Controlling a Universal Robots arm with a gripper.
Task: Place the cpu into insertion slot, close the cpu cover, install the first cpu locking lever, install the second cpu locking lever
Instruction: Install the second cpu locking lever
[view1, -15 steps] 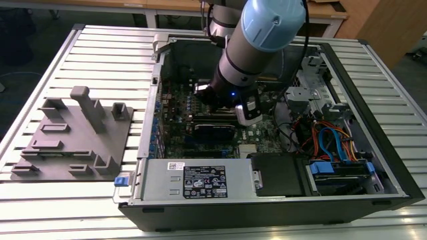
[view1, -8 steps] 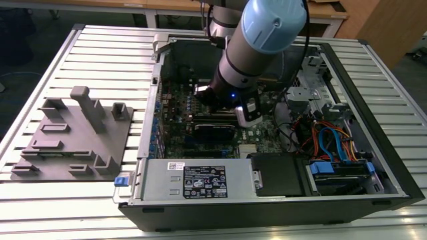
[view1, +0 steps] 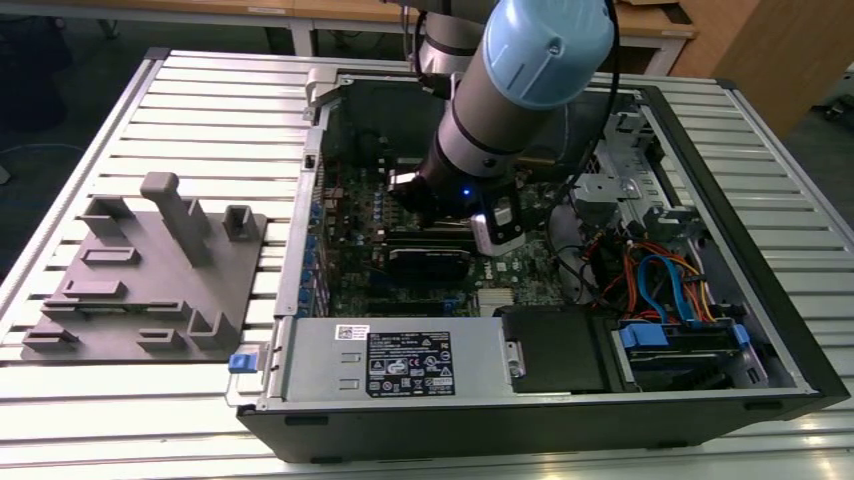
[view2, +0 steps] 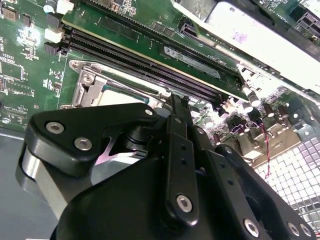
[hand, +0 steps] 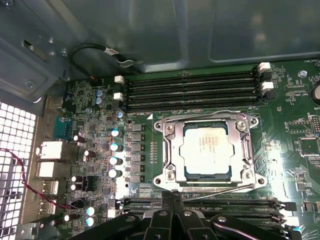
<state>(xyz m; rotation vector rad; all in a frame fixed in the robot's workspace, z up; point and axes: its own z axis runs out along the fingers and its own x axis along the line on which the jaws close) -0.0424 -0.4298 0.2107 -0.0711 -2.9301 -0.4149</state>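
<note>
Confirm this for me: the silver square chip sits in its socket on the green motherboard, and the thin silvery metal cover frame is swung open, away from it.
Not quite. In the first wrist view the silver square chip does sit in its socket on the green motherboard, but the thin silvery metal cover frame lies closed around the chip, not swung open.

One cpu (hand: 205, 149) sits in one insertion slot (hand: 172, 172), under one cpu cover (hand: 170, 150). Four long black memory slots (hand: 190, 90) lie on the far side of the socket. One open computer case (view1: 787, 360) rests on the slatted table (view1: 80, 400), and one grey fixture block (view1: 147, 290) stands on the exterior view's left.
</note>
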